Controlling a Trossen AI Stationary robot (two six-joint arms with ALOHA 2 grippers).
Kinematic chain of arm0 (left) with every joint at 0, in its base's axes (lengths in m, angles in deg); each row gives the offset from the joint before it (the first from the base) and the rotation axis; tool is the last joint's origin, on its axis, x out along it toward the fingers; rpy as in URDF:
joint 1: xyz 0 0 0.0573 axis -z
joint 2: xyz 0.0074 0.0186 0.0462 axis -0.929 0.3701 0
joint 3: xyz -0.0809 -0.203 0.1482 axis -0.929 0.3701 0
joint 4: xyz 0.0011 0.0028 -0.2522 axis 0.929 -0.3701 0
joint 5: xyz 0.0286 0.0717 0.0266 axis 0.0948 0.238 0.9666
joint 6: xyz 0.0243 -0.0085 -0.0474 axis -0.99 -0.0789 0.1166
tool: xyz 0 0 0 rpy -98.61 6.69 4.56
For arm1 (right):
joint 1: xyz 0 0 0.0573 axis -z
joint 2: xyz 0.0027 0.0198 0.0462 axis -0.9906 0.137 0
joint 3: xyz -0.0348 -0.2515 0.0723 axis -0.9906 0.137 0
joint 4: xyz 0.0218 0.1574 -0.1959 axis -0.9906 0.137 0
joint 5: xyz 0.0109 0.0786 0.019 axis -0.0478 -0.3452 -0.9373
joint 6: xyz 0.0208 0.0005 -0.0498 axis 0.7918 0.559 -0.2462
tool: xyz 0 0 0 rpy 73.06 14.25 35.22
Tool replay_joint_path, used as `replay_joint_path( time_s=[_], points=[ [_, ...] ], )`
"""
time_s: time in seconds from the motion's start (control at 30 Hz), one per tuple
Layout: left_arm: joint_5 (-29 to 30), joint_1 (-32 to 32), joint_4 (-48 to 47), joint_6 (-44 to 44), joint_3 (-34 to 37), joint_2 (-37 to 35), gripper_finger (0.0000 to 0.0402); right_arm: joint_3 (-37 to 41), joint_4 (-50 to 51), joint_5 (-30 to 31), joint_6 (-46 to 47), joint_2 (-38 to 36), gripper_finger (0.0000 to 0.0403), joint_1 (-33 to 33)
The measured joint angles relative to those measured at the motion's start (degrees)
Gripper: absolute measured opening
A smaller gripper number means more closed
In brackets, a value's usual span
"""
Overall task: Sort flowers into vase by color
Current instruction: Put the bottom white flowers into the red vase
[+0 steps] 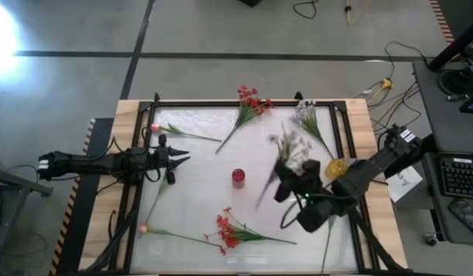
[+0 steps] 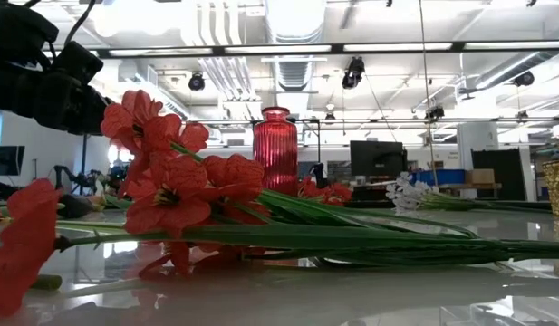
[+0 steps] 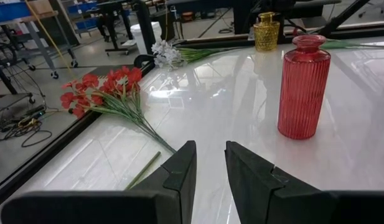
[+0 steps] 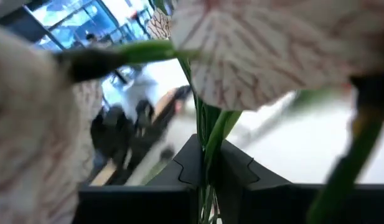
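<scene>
On the desk (image 1: pixel 198 126) little looks sorted yet: the red vase (image 1: pixel 238 178) and gold vase (image 1: pixel 336 168) appear empty, with red sprays (image 1: pixel 252 102), a white spray (image 1: pixel 305 115) and pink buds (image 1: pixel 154 127) lying loose; the right gripper (image 1: pixel 296 184) is clamped on a pale white spray (image 1: pixel 292 147) lifted right of the red vase; the left gripper (image 1: pixel 177 159) hangs slightly parted and empty at the left side.

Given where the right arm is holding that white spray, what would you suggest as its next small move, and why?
Probably carry it to the red vase and tip the stalk down into it. The right gripper is shut on the white spray, held above the table just beside that vase. The left gripper waits open at the table's left.
</scene>
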Motion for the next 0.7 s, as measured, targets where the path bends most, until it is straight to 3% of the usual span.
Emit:
replay_joint_path(
  time_s=[0.2, 0.3, 0.53, 0.7],
  points=[
    [0.0, 0.0, 0.09, 0.0, 0.0, 0.09, 0.0075, -1.83, -29.86, 1.32, -42.12, 3.61, 0.0018, 8.0],
    [0.0, 0.0, 0.11, 0.0, 0.0, 0.24, 0.0075, -1.82, -39.28, -1.57, -53.94, 5.55, 0.0018, 11.1],
    [-0.01, 0.0, 0.15, 0.02, 0.0, 0.31, 0.0075, -1.8, -42.1, -7.23, -56.96, 10.17, 0.0018, 14.47],
    [0.0, 0.0, 0.18, 0.0, 0.0, 0.31, 0.0075, -1.71, -42.54, -7.1, -57.21, 13.22, 0.0018, 14.38]
  ],
)
